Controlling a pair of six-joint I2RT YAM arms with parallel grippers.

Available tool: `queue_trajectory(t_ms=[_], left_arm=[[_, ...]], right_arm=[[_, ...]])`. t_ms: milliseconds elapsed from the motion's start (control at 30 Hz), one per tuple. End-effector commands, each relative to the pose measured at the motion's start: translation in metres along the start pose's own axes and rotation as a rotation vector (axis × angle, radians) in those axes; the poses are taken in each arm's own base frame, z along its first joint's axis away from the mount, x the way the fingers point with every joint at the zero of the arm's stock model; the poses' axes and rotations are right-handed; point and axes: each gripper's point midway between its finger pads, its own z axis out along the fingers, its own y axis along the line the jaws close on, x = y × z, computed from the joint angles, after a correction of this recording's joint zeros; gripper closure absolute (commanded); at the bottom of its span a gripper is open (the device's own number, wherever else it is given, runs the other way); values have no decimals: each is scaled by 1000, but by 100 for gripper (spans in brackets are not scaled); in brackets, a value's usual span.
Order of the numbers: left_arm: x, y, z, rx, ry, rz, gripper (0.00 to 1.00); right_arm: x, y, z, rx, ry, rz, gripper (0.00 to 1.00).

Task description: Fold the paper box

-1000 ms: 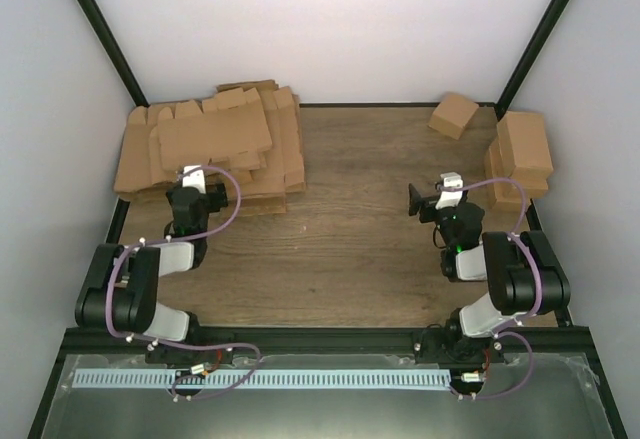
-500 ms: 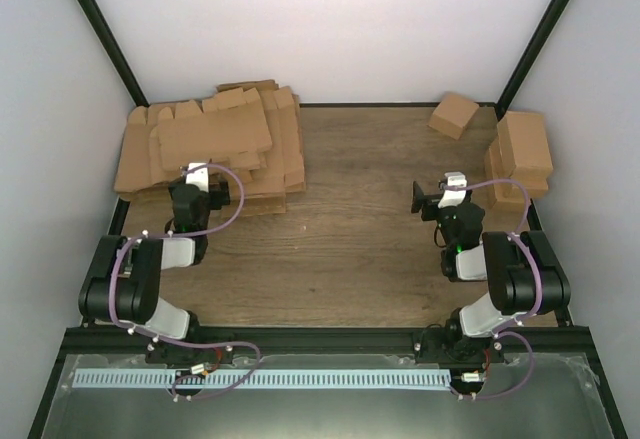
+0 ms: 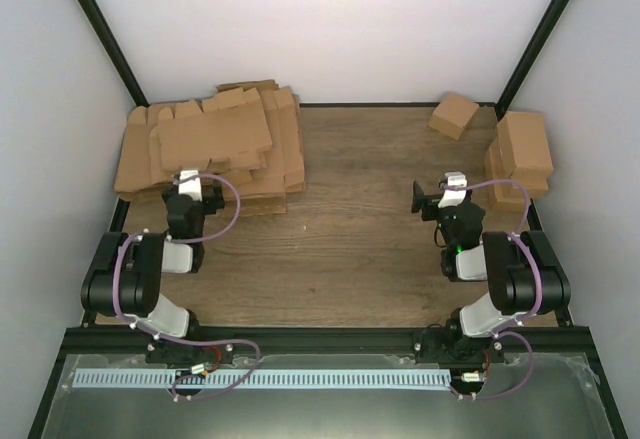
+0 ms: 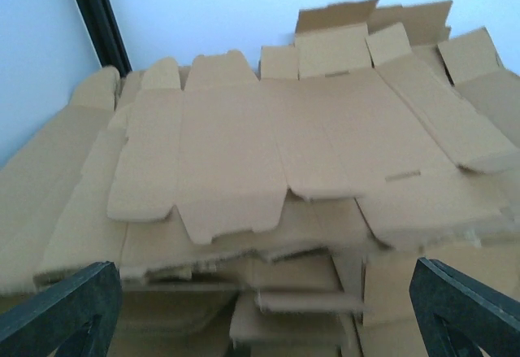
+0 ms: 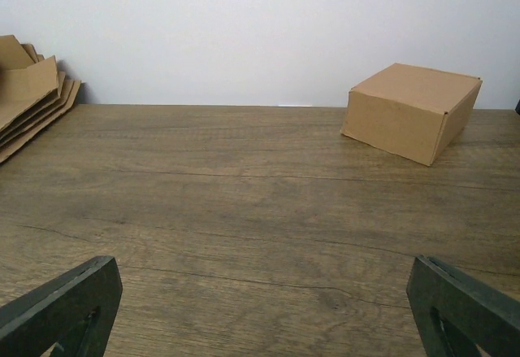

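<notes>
From above: the left gripper [image 3: 190, 174] sits at the near side of the pile of blanks [image 3: 285, 154] in the desk's [image 3: 340, 249] far-left corner, where the paper box [image 3: 215, 134] lies flat as the topmost sheet; the right gripper [image 3: 441, 197] hovers near the right edge. Left wrist: jaws spread wide, empty, facing that sheet. Right wrist: jaws wide apart, gripping nothing; a small box [image 5: 410, 111] stands toward the far edge.

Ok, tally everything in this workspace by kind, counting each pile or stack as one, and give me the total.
Black robot arms: 2, left arm and right arm
Heap of flat brown cardboard blanks: 1
Lone folded brown cardboard box: 1
Stack of folded brown cardboard boxes: 1
Total: 5
</notes>
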Motion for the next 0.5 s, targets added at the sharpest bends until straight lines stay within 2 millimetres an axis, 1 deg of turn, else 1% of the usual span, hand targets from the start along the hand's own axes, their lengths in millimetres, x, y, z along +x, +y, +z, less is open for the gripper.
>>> queue_trajectory(t_ms=[0,67,100,467], left_arm=[[-4,-6,-11,55,-66,-14,0],[-9,-2,-13,39,-104,-29,0],[-5,-3,-11,41,-72,-23,0],[-6,-3,-10,42,-74,-27,0]], right_arm=[[-16,-4,3,20,-55,-7,0],[-16,-4,3,19,-55,-7,0],[-16,-4,3,20,-54,-7,0],[-15,-4,4,17,-52,-6,0]])
